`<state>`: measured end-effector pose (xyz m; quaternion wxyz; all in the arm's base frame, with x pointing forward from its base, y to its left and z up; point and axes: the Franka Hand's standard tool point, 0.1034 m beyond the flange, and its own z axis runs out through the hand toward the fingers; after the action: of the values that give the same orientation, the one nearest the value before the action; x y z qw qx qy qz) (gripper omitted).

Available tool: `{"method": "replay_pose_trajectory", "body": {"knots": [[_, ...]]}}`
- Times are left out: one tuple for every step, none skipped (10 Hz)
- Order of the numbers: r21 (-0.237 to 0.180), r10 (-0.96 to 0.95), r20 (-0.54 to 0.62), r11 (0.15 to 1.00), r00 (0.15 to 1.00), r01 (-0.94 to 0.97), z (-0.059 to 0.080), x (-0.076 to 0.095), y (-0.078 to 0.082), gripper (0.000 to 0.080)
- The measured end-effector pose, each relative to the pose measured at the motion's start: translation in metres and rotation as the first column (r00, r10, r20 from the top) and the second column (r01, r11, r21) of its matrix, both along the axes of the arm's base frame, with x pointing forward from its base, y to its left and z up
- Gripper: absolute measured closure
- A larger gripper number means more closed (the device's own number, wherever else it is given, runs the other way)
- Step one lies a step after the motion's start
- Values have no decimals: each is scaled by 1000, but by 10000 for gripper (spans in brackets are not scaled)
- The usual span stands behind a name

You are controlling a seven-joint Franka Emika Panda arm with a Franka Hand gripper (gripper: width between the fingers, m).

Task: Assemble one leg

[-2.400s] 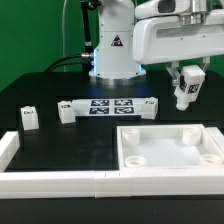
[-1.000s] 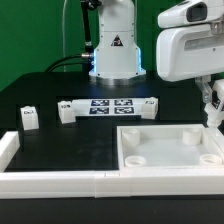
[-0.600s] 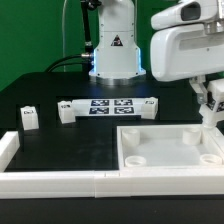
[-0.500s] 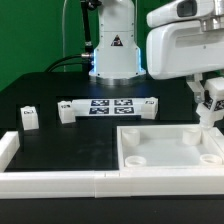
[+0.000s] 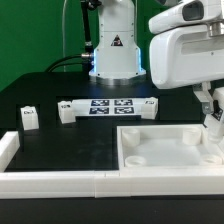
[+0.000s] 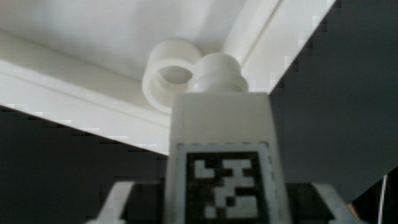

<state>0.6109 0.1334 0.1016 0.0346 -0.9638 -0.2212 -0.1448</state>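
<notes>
The leg (image 6: 222, 130) is a small white squared post with a black-and-white square marker on the face turned to the wrist camera. It stands upright between the fingers (image 6: 125, 205) of the tool (image 5: 211, 112), which is clamped on its sides. In the exterior view it hangs at about three o'clock, over the near corner of the panel (image 5: 170, 150) on that view's right. In the wrist view a round corner socket (image 6: 173, 75) of the panel shows just beyond the leg's end; I cannot tell whether they touch.

The tabletop (image 5: 60, 140) is matt black. A green backdrop (image 5: 30, 35) fills the room behind it from nine to eleven o'clock, and the arm's white base (image 5: 112, 50) stands at twelve.

There is one panel, flat, white and rimmed, at about four to five o'clock. One marker board (image 5: 112, 105) lies near the centre. Three more small white blocks rest on the tabletop: one (image 5: 28, 118) at nine o'clock, and one (image 5: 66, 112) just beside each end of the marker board. One low white rail (image 5: 60, 180) runs from eight o'clock along the near edge.
</notes>
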Motion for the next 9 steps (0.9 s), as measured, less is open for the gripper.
{"method": "replay_pose_trajectory", "body": {"knots": [[0, 0, -1, 1000, 1000, 0, -1, 0, 0, 509], [2, 8, 34, 1000, 999, -8, -1, 3, -2, 509], [-5, 29, 37, 1000, 999, -29, -6, 6, -6, 509], [-3, 34, 82, 999, 996, -34, -10, 13, -10, 509], [-2, 35, 118, 999, 992, -35, -14, 14, -15, 509], [-2, 35, 121, 999, 992, -35, -17, 12, -16, 509], [0, 37, 173, 999, 984, -37, -16, 17, -18, 509], [2, 36, 187, 999, 982, -37, -16, 18, -18, 509], [1, 38, 215, 999, 976, -40, -16, 20, -19, 509]]}}
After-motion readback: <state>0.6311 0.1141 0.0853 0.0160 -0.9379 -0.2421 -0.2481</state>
